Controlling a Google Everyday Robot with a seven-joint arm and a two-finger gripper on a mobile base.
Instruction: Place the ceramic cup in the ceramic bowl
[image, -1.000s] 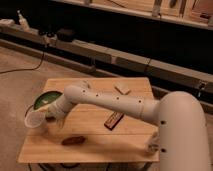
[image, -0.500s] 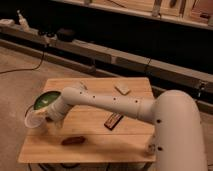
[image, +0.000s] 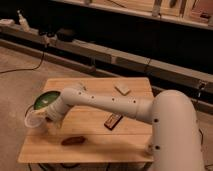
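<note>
Hovering at the table (image: 100, 142) edge, 1 gripper (image: 48, 120) meets the upright ceramic cup (image: 35, 120); its hold cannot be told. Cup not yet inside the nearby ceramic bowl (image: 45, 99).

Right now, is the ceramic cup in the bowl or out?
Out. The ceramic cup is at the table's left edge, nearer the camera than the ceramic bowl; the gripper is right beside it.
</note>
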